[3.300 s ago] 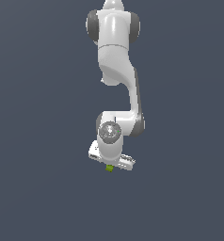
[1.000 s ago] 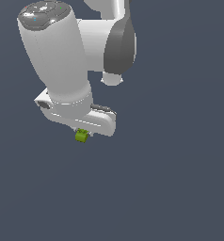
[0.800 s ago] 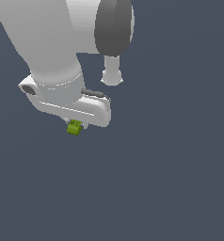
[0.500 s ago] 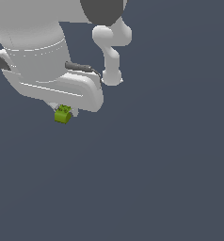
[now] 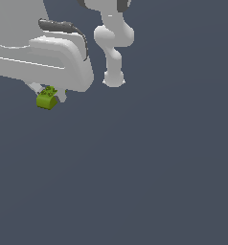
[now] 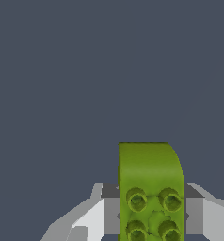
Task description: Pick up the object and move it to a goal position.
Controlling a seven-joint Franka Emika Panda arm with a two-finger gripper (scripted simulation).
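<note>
The tool (image 5: 50, 95) grips the green block (image 5: 47, 99) between its two fingers (image 6: 198, 214), studs facing the wrist.

Not a real room at all, this is plainly a simulator scene. Everything behind the white arm (image 5: 113, 52) is one flat slate-blue fill, same shade in the exterior view and the wrist view, no walls, no furniture, no horizon, no shadows on it. The arm's shells look smooth and plasticky with clean rendered shading. No telling home, lab or workshop; it's just a bare virtual space.
</note>
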